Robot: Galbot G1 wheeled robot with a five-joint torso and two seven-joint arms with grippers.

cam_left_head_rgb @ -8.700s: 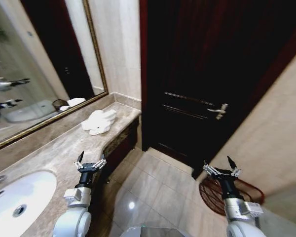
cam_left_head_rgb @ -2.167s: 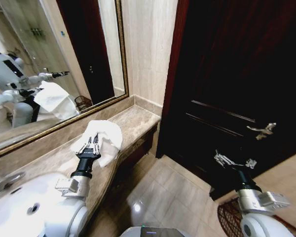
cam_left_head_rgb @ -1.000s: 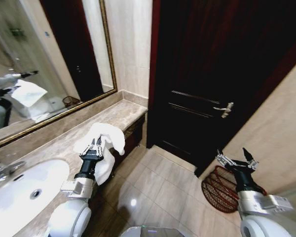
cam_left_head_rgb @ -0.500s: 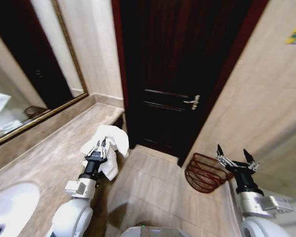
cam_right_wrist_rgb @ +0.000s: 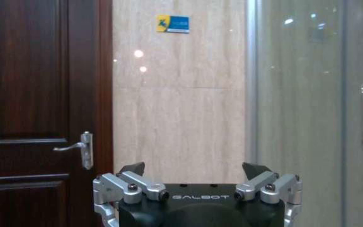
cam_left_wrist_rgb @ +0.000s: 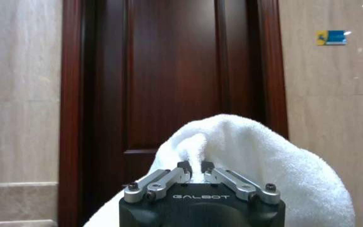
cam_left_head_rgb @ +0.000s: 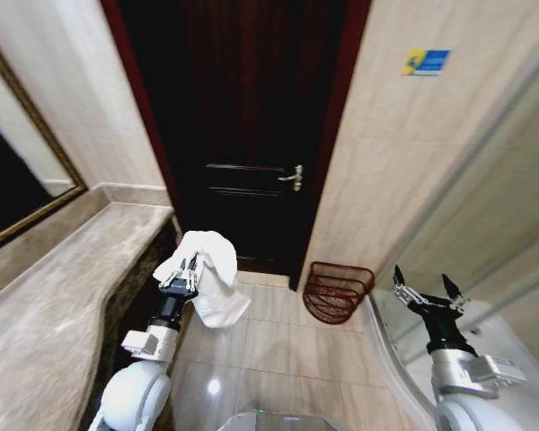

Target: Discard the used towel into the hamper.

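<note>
Holding a white terry towel (cam_left_head_rgb: 211, 274) in the left pincer (cam_left_head_rgb: 181, 276), lower centre-left.

Standing against the wall, centre-right: round reddish-brown wicker hamper (cam_left_head_rgb: 334, 292); right pincer (cam_left_head_rgb: 428, 292) spread wide, lower right.

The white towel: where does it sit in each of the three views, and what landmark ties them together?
Head view: the towel hangs from the left gripper, lower centre-left, above the floor, left of the hamper.
Left wrist view: it drapes over that gripper, bottom centre to bottom right.
Right wrist view: the open right gripper faces the wall, no towel.
Shared landmark: the dark door.
</note>
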